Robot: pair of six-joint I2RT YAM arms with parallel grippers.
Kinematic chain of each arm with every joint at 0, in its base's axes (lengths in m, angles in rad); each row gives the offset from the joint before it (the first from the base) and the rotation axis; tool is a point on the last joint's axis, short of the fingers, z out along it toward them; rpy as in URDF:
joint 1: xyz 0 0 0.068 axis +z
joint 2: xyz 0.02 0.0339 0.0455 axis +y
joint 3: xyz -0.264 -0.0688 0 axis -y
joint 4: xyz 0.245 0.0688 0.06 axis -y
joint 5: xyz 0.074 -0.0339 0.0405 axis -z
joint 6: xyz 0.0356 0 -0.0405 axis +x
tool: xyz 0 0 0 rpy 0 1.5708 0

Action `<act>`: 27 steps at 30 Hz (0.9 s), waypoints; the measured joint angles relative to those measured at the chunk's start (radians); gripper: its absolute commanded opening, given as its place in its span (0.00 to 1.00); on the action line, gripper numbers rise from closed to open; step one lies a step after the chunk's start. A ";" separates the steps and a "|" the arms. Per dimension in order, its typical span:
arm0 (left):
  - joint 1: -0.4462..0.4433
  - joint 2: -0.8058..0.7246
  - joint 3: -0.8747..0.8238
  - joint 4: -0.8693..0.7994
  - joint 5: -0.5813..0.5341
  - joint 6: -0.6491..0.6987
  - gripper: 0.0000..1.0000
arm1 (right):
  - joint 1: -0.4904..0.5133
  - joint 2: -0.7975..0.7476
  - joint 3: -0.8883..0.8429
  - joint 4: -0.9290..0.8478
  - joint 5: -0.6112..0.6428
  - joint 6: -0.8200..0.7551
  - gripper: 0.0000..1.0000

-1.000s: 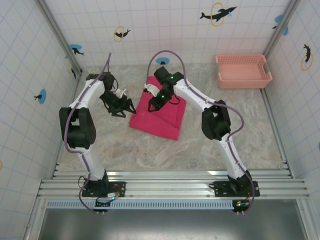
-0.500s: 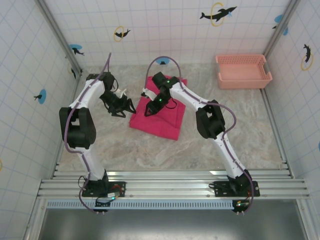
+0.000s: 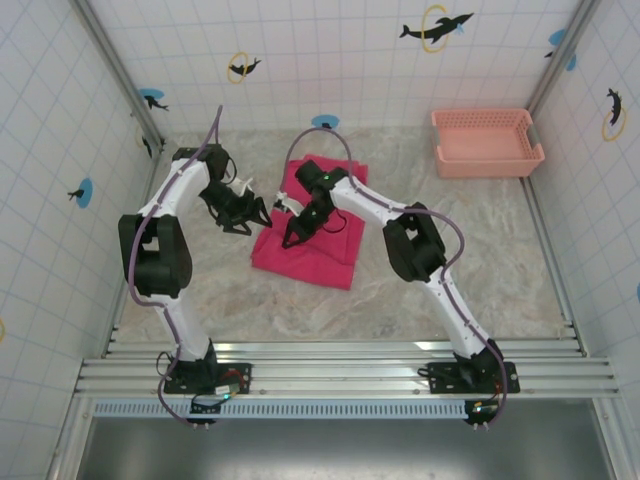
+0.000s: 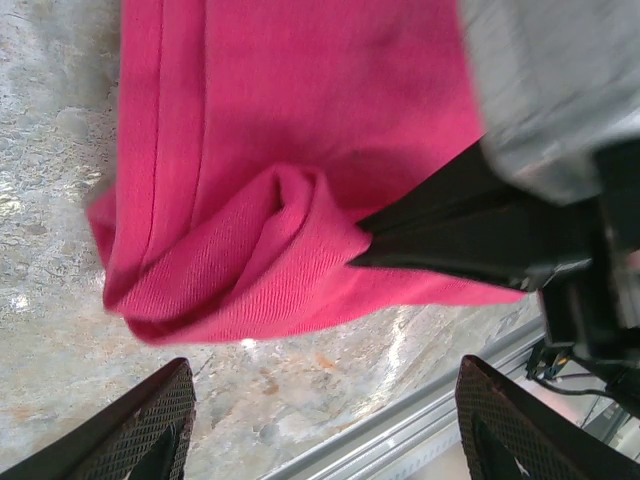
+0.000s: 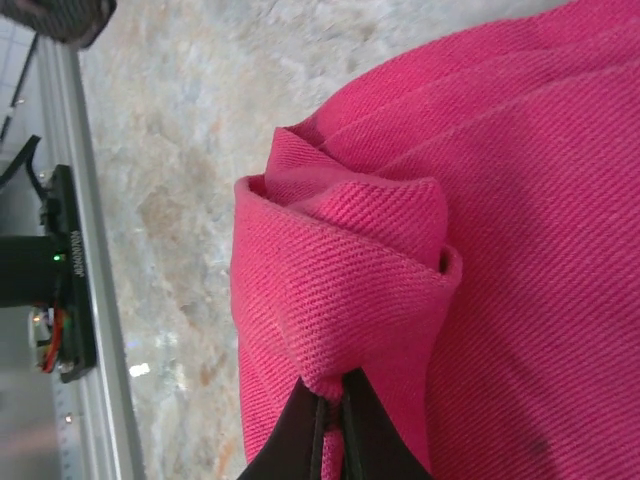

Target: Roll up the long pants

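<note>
The near half of the tabletop [image 3: 330, 315] lies bare, as does the stretch between the pants [image 3: 325, 262] and the basket [image 3: 487, 142] in the far right corner. The left claw [image 3: 252, 217] crowds the pants' left edge, and the right arm [image 3: 375, 205] arches over them.

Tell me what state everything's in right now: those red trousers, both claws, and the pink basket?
long pants: folded flat, one corner bunched up, not yet rolled.
right gripper: shut, pinching that bunched corner.
left gripper: open, holding nothing, beside the pants.
basket: upright, in the far right corner.
</note>
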 measured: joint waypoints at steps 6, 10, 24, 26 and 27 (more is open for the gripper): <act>0.000 0.000 0.000 -0.005 0.003 0.000 0.70 | 0.040 -0.036 -0.059 0.009 -0.049 0.039 0.00; 0.000 0.005 -0.004 -0.002 0.006 0.000 0.70 | 0.041 -0.092 -0.102 0.014 -0.060 0.055 0.00; 0.022 0.095 -0.033 0.053 -0.009 -0.017 0.69 | 0.117 -0.222 -0.209 0.080 -0.183 0.114 0.03; 0.026 0.098 -0.041 0.075 -0.016 -0.027 0.69 | 0.133 -0.191 -0.206 0.079 -0.197 0.113 0.03; 0.029 0.098 -0.045 0.090 -0.023 -0.029 0.69 | 0.136 -0.172 -0.200 0.078 -0.205 0.114 0.03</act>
